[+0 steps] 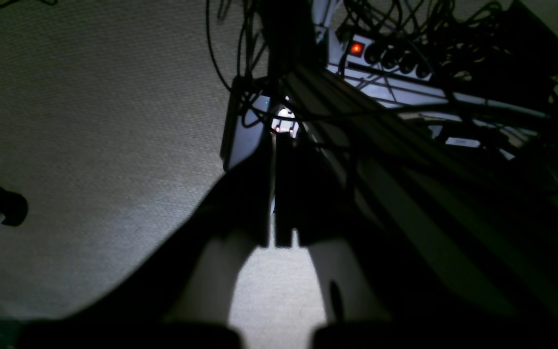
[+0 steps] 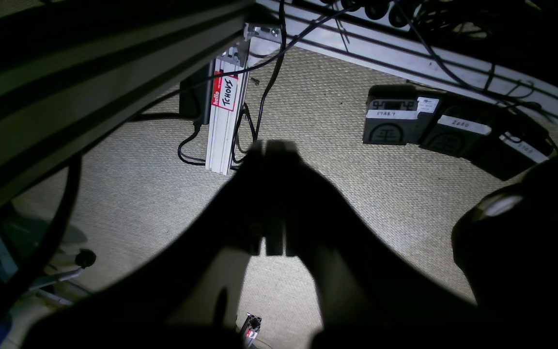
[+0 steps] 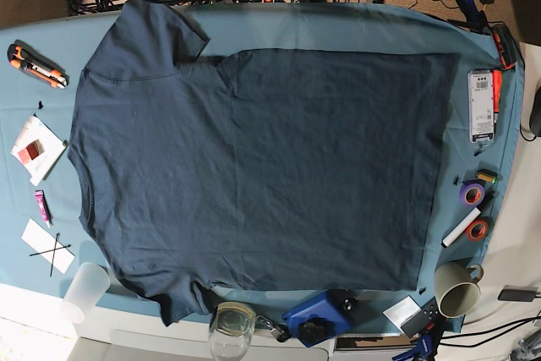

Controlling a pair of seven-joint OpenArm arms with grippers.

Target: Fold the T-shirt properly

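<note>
Both grippers hang off the table, pointed down at beige carpet, and both appear at the top edge of the base view. The left gripper (image 1: 279, 194) has its dark fingers (image 1: 247, 194) pressed together with only a sliver of light between them, gripping nothing. Beyond its tips lies a tangle of black cables (image 1: 405, 29) and a power strip (image 1: 385, 55) with a glowing red switch; off to its left side sits a chair castor (image 1: 10, 207). The right gripper (image 2: 274, 198) is likewise closed and empty-handed, its jaws meeting in a thin seam. Just past its tips stands an aluminium table leg (image 2: 223, 121) bearing a red-and-white name sticker, and further out to its right side rest three labelled foot pedals (image 2: 390, 123) (the nearest reads "START").

Neither wrist camera catches the T-shirt (image 3: 254, 166), so it lies well apart from both grippers. In the base view it is spread flat and unfolded across the teal table cloth (image 3: 355, 23), collar end toward that view's left, hem toward the right, one sleeve reaching the far edge and the other the near edge. Around it on the cloth sit a box cutter (image 3: 35, 65), tape rolls (image 3: 473, 209), a white marker (image 3: 461, 228), a mug (image 3: 456, 289), a drinking glass (image 3: 232, 327) and a plastic cup (image 3: 84, 289).
</note>
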